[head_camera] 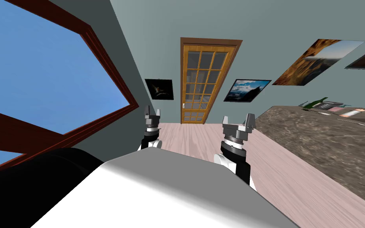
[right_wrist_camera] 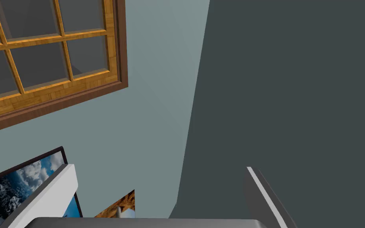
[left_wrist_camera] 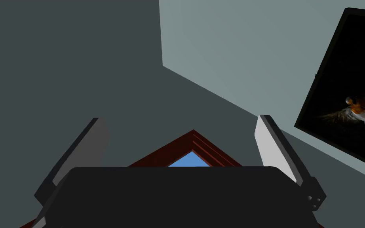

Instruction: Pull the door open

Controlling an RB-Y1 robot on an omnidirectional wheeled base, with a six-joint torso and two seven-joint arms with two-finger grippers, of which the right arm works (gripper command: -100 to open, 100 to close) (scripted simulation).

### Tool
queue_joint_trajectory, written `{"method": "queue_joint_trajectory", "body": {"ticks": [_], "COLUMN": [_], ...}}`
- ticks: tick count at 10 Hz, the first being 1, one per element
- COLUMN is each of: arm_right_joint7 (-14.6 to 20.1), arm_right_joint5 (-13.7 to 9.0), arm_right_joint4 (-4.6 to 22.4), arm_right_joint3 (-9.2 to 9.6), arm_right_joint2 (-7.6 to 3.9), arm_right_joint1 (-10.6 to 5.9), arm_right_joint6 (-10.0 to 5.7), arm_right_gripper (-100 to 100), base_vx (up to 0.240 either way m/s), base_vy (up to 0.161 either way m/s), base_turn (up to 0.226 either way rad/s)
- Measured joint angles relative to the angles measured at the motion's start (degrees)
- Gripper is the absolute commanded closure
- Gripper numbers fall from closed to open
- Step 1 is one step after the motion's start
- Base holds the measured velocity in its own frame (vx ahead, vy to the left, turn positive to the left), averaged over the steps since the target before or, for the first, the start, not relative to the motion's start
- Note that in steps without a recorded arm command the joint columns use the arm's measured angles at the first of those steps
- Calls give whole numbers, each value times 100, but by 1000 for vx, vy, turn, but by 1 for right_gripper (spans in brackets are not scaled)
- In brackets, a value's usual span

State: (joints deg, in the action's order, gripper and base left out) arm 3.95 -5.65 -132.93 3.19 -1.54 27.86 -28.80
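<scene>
One glazed door [head_camera: 201, 83] is standing upright and shut, facing me in the far wall [head_camera: 265, 35]; left gripper [head_camera: 152, 114] and right gripper [head_camera: 238, 121] are both hovering, fingers apart, empty.

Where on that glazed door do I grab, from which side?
The door has a small pale handle on its left edge: take that, head-on from this room. It alone seems to stick out; the panes lie flat. Shape too small to tell.
</scene>
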Motion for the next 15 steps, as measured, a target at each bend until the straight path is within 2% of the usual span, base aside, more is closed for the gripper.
{"method": "queue_joint_trajectory", "body": {"ticks": [5,7,8,12,15], "arm_right_joint7": [-484,-682,-804,-1283,-1581], "arm_right_joint5": [188,258,312,485,609], "arm_right_joint4": [512,817,899,1454,1739], "arm_right_joint3": [-118,-216,-210,-368,-403], "arm_right_joint2": [-123,-192,-189,-279,-292], "arm_right_joint1": [-90,-169,-165,-328,-319], "arm_right_joint6": [-137,-229,-258,-372,-493], "arm_right_gripper": [-100,-100,-100,-100,-100], "base_vx": [156,120,171,137,93], "base_vy": [41,76,57,62,49], "base_turn": [39,39,42,38,32]}}
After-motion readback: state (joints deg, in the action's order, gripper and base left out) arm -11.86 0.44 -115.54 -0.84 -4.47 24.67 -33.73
